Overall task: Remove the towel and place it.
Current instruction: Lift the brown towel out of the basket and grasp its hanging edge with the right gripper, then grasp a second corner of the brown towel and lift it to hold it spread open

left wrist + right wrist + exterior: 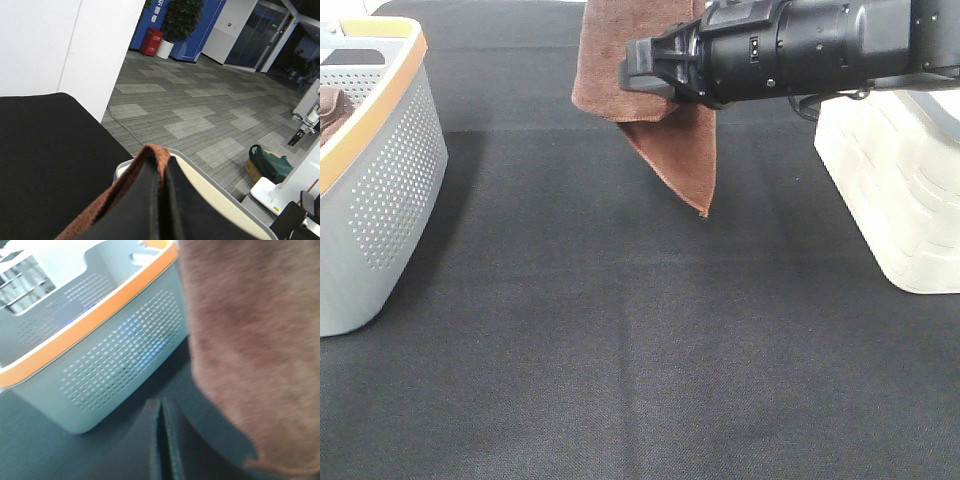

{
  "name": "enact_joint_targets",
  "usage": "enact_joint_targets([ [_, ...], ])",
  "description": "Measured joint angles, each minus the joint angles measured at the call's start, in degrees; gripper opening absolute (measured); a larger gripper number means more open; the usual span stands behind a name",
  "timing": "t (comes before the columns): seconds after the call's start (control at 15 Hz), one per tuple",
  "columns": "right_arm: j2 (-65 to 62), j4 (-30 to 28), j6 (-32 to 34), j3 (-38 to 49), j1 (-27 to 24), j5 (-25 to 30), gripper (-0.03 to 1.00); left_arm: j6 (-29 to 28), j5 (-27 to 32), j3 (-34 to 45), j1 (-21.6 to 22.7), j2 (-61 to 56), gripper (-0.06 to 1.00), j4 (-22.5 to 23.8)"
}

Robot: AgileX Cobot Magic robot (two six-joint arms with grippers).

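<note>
Pinching towel (pixel 111 196) edge in clenched left claw (pixel 161 165). Dangling it above desk (pixel 620 350), well right of basket (pixel 390 170). Holding right claw (pixel 160 409) clenched too, just beside towel, gripping nothing visible.

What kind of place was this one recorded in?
Probably a robot test station in an office building: a table under black cloth with a basket, and beyond it a carpet-tiled floor, glass doors and a potted plant.

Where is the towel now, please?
The towel hangs top centre in the exterior high view, behind the right gripper, between the grey basket and white container.
</note>
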Motion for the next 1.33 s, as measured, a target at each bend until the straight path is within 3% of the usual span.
enact_joint_targets([
  [0.33, 0.00, -25.27, 24.47, 0.00, 0.00, 1.20, 0.00, -4.81, 0.06, 0.00, 0.00, 0.00, 0.00, 7.05],
  [0.4, 0.00, -27.50, 26.87, 0.00, 0.00, 1.49, 0.00, -5.50, 0.06, 0.00, 0.00, 0.00, 0.00, 7.73],
  [0.53, 0.00, -28.30, 28.48, 0.00, 0.00, 1.43, 0.00, -5.90, 0.06, 0.00, 0.00, 0.00, 0.00, 7.91],
  [0.6, 0.00, -28.30, 28.59, 0.00, 0.00, 1.38, 0.08, -5.90, 0.06, 0.00, 0.00, 0.00, 0.00, 7.91],
  [0.67, 0.00, -28.30, 28.65, 0.00, 0.00, 1.32, 0.22, -5.90, 0.06, 0.00, 0.00, 0.00, 0.00, 7.91],
  [0.73, 0.00, -27.39, 28.65, 0.00, 0.00, 1.15, 0.53, -5.90, 0.06, 0.00, 0.00, 0.00, 0.00, 7.91],
  [0.8, 0.00, -27.39, 28.65, 0.00, 0.00, 1.15, 0.53, -5.90, 0.06, 0.00, 0.00, 0.00, 0.00, 7.91],
  [0.87, 0.00, -25.61, 28.71, 0.00, 0.00, -0.86, 0.78, -5.90, 0.06, 0.00, 0.00, 0.00, 0.00, 7.91],
  [1.33, 1.03, -21.94, 28.76, -0.06, 0.00, -9.22, 0.78, -6.02, 0.11, 0.00, 0.00, 0.00, 0.00, 7.39],
])
